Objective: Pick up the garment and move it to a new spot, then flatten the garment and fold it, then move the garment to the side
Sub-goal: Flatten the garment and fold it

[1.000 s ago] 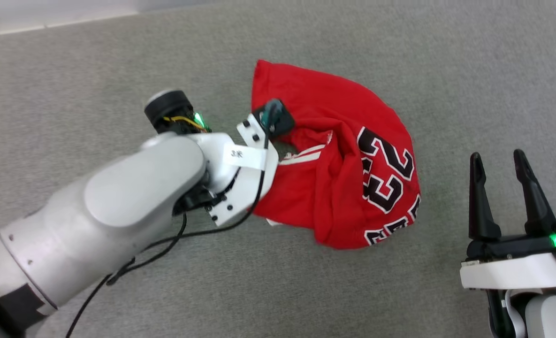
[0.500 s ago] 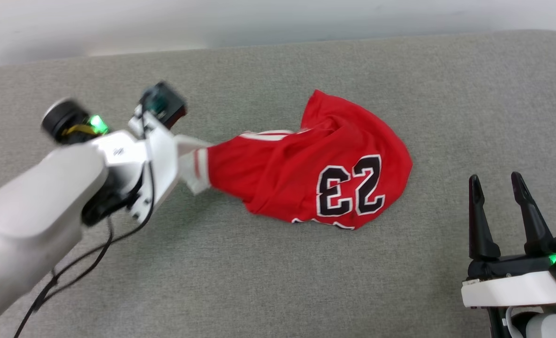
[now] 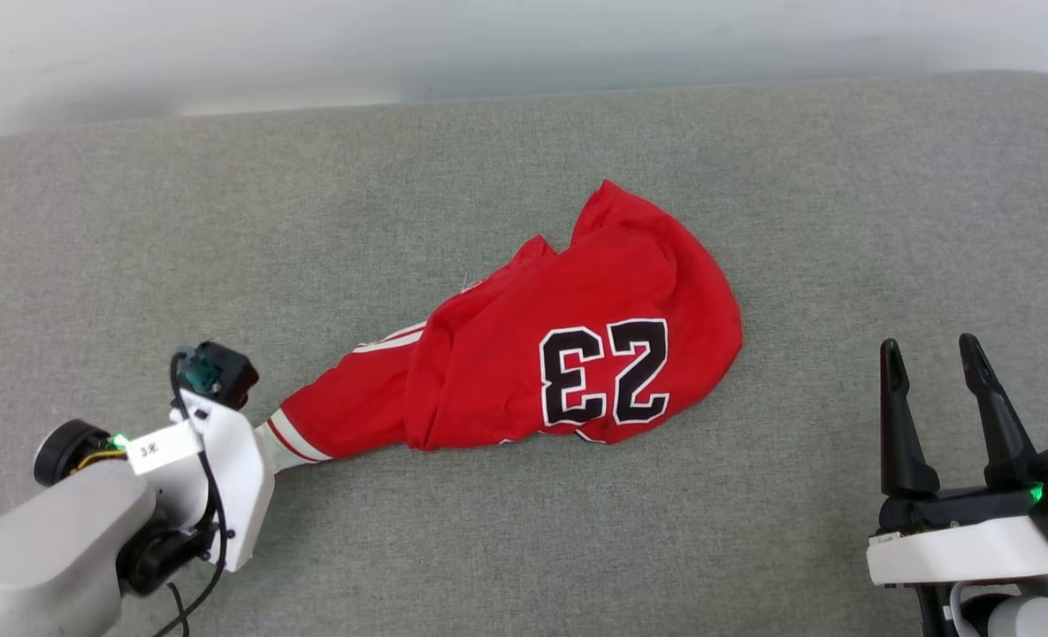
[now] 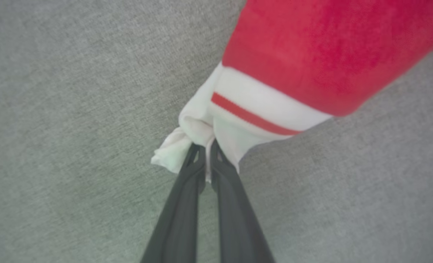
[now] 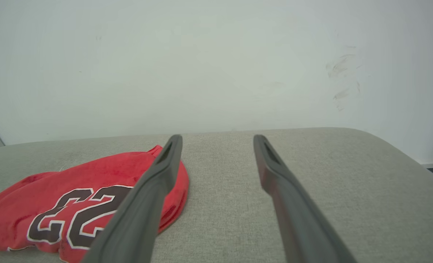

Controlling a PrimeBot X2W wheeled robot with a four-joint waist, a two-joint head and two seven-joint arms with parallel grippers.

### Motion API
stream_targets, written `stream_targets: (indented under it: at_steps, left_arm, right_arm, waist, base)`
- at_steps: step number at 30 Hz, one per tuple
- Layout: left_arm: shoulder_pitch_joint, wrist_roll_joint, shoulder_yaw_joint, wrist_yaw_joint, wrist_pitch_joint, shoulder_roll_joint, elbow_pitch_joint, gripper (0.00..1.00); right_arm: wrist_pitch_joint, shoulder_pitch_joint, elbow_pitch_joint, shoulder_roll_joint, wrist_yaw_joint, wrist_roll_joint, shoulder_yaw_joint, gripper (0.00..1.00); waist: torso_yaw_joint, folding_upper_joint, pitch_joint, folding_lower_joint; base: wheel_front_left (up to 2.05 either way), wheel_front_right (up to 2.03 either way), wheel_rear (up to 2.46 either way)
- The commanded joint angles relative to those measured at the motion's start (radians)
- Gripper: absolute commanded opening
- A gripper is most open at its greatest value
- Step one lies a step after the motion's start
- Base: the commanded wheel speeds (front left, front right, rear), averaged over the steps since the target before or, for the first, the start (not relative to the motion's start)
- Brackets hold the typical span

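A grey fabric-covered surface (image 3: pixel 524 548) spreads across the scene, with a pale wall (image 5: pixel 201 65) behind its far edge. The garment (image 3: pixel 577 354) lies bunched near the middle, stretched toward the lower left, its black "23" (image 3: pixel 606 370) facing up. The right gripper (image 3: pixel 928 343) hovers at the lower right, well apart from the cloth, its fingers spread wide and holding nothing. The left gripper (image 4: pixel 206 151) sits at the lower left with its jaws pinched tight on the white sleeve edge (image 4: pixel 201 128) – just past the red-and-white striped trim (image 4: pixel 253 118).
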Motion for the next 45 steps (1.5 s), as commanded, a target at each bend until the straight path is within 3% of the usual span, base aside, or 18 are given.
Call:
stream_targets:
  at_steps: [1,2,3,7,12,15,20,23,26,29,33,38,45]
  left_arm:
    - [0.075,-0.012,-0.024,0.0,-0.01,-0.022,0.017,0.0]
    - [0.075,0.001,-0.018,0.009,-0.04,-0.026,0.024,0.27]
    - [0.071,0.018,-0.01,0.02,-0.077,-0.025,0.029,1.0]
    - [0.066,0.086,0.029,0.077,-0.263,-0.027,0.029,1.0]
    - [0.105,0.148,0.084,0.199,-0.497,-0.03,-0.01,1.0]
    - [0.135,0.161,0.128,0.28,-0.619,-0.035,-0.043,1.0]
    - [0.202,0.2,0.229,0.397,-0.687,-0.069,-0.115,1.0]
    - [0.257,0.293,0.351,0.462,-0.69,-0.1,-0.201,1.0]
    - [0.344,0.391,0.47,0.5,-0.688,-0.138,-0.278,1.0]
    - [0.42,0.481,0.565,0.51,-0.688,-0.186,-0.341,1.0]
    - [0.5,0.595,0.675,0.499,-0.688,-0.257,-0.406,1.0]
    - [0.563,0.694,0.774,0.454,-0.689,-0.362,-0.449,1.0]
    - [0.547,0.796,0.865,0.361,-0.689,-0.483,-0.453,1.0]
  right_arm:
    - [-0.002,0.013,0.002,0.002,0.0,-0.006,-0.003,1.0]
    - [-0.002,0.016,0.003,0.002,0.0,-0.008,-0.005,1.0]
    - [-0.002,0.017,0.0,0.002,0.0,-0.009,-0.005,1.0]
    - [-0.002,0.014,-0.014,0.002,0.0,-0.03,-0.009,1.0]
    - [-0.002,-0.032,-0.044,0.002,0.0,-0.032,-0.034,1.0]
    - [-0.002,-0.086,-0.066,-0.019,0.0,-0.089,-0.028,1.0]
    - [-0.002,-0.205,-0.075,-0.108,0.0,-0.105,-0.007,1.0]
    - [-0.002,-0.289,-0.044,-0.19,0.0,-0.096,0.035,1.0]
    - [-0.002,-0.374,0.019,-0.274,0.0,-0.07,0.107,1.0]
    - [0.021,-0.48,0.098,-0.38,0.0,-0.028,0.224,1.0]
    - [0.178,-0.628,0.16,-0.502,0.0,0.06,0.433,1.0]
    - [0.465,-0.817,0.197,-0.612,-0.001,0.277,0.688,1.0]
    - [0.903,-1.048,0.254,-0.69,0.0,0.62,0.934,1.0]
  waist:
    - [-0.001,0.0,-0.009,0.0001]
    - [-0.002,0.0,-0.015,0.0001]
    - [-0.002,0.0,-0.022,0.0001]
    - [0.002,0.0,-0.057,0.0001]
    - [0.017,0.0,-0.089,0.0001]
    - [0.028,0.0,-0.095,0.0001]
    - [0.054,0.0,-0.09,0.0001]
    - [0.07,0.0,-0.079,0.0001]
    - [0.082,0.0,-0.066,0.0001]
    - [0.095,0.0,-0.048,0.0001]
    - [0.11,0.0,-0.017,0.0001]
    - [0.134,0.0,0.043,0.0001]
    - [0.173,0.0,0.145,0.0001]
  base:
    - [0.0,0.0,0.0]
    - [0.0,0.0,0.0]
    - [0.0,0.0,0.0]
    - [0.0,0.0,0.0]
    - [0.0,0.0,0.0]
    - [0.0,0.0,0.0]
    - [0.0,0.0,0.0]
    - [0.0,0.0,0.0]
    - [0.0,0.0,0.0]
    - [0.0,0.0,0.0]
    - [0.0,0.0,0.0]
    - [0.0,0.0,0.0]
    - [0.0,0.0,0.0]
